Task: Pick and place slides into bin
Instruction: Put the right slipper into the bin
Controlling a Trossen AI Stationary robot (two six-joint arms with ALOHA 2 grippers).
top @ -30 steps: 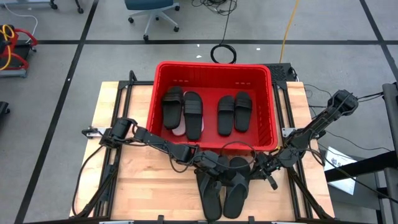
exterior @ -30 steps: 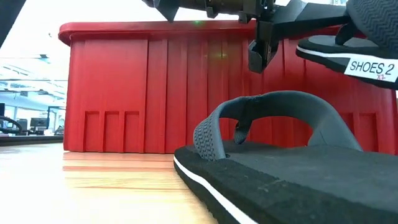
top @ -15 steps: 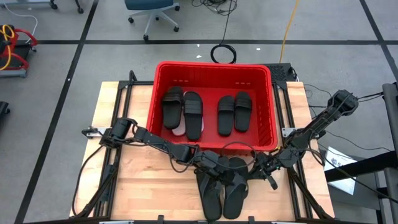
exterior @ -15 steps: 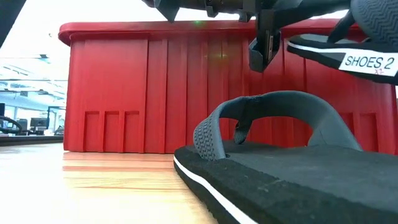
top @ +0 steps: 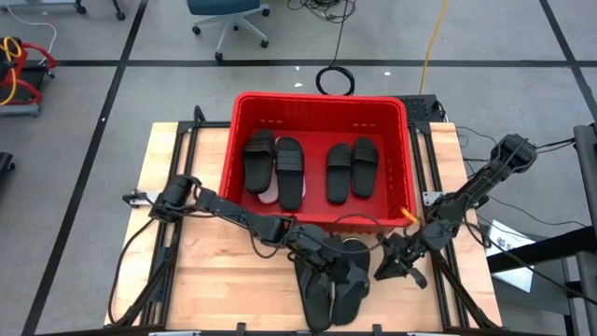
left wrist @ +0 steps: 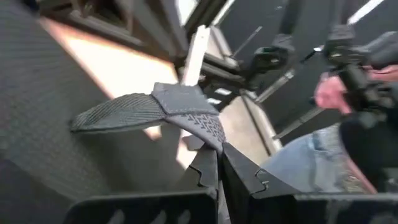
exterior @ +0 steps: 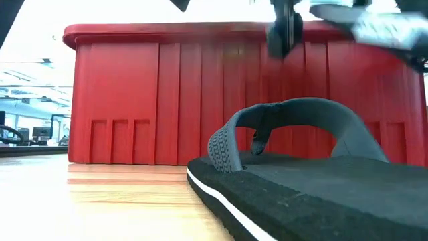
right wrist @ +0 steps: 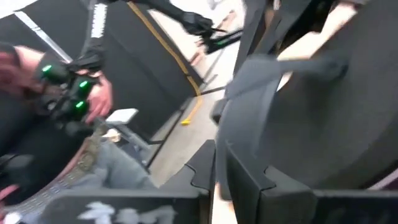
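A big red bin (top: 410,168) sits at the far side of the wooden table (top: 205,271). Inside it lie four black slides (top: 289,170) in two pairs, side by side, and a bit of a white slide (top: 270,194) peeks out from under the left pair.

In front of the bin, near the table's front edge, are two black flip-flops. One flip-flop (exterior: 314,194) lies flat on the table, very close to the low camera, with its strap arching up.

The left gripper (top: 328,261) is right over the flip-flops. In the left wrist view its fingers (left wrist: 208,171) are pinched tight on the grey strap (left wrist: 155,106) of the other flip-flop (top: 347,280).

The right gripper (top: 390,266) is just beside the flip-flops, on their right, in front of the bin's near right corner. In the right wrist view its fingers (right wrist: 239,174) are close together, next to a black flip-flop sole and strap. I cannot tell if they are holding it.

A person (left wrist: 323,149) in jeans shows beyond the table in both wrist views.
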